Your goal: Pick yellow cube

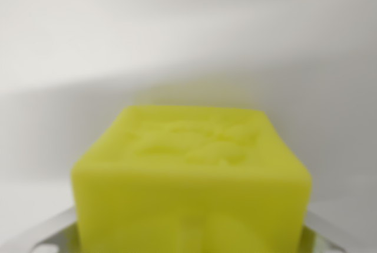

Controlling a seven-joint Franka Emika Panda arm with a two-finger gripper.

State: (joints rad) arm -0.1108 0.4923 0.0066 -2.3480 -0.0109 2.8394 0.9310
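The yellow cube [191,176] fills the lower middle of the wrist view, very close to the camera and out of focus, with a faint raised pattern on its top face. Shiny grey metal parts of my gripper [191,244] show at the bottom corners. One fingertip [44,235] comes in from the wrist view's left and one fingertip [336,235] from the right. Both run straight up to the cube's side faces with no gap showing. The cube's lower part and the contact points are cut off by the frame's bottom edge.
A plain white surface [177,40] lies behind and around the cube. A soft grey shadow [70,111] falls across it behind the cube.
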